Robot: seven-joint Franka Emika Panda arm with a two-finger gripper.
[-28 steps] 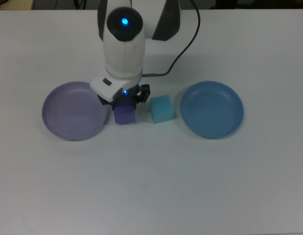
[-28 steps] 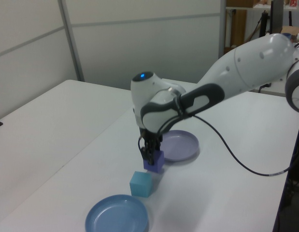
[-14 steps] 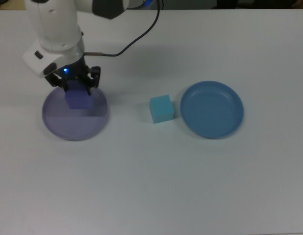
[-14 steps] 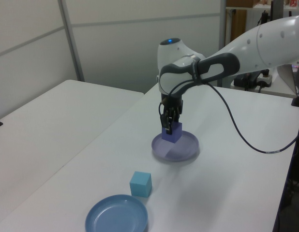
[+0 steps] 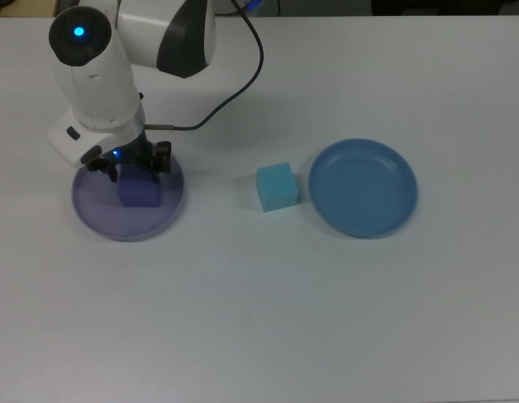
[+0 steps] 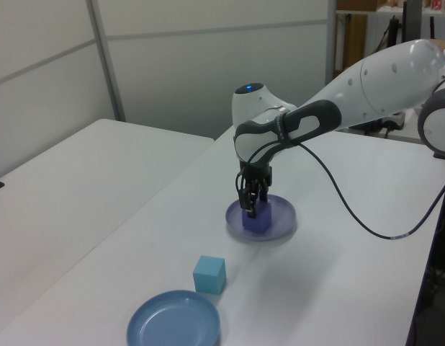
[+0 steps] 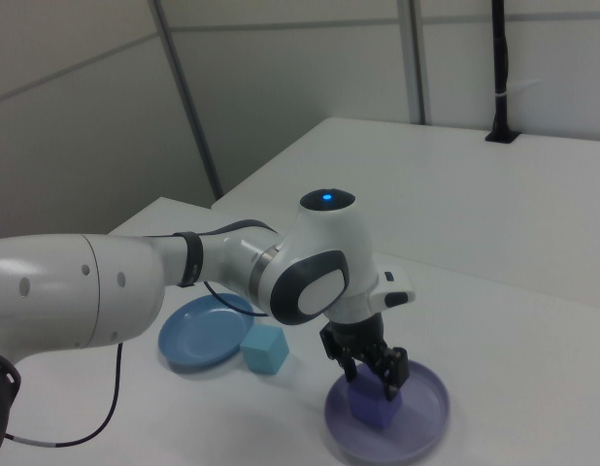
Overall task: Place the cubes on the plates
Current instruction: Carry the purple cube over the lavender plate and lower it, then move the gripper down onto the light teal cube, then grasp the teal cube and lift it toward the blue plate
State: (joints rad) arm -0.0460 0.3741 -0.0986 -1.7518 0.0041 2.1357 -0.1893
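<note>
White tabletop [image 5: 259, 319] under pale wall panels carries 2 plates and 2 cubes. Sitting on the shallow round lavender plate [image 5: 96, 214] is the small matte violet cube [image 5: 139, 192], flat on 1 face, with the arm's 2-finger gripper [image 5: 129, 163] directly above it; the black fingers [image 7: 396, 374] bracket its top, but they are opening to let it go. A small matte teal cube [image 5: 276, 186] rests on the bare table, well apart from the gripper toward the top view's right, just beside the round medium-blue plate [image 5: 363, 186], which holds nothing. With no long axis, it sits slightly turned against the table edge, so the fingers would likely need a small matching twist.
</note>
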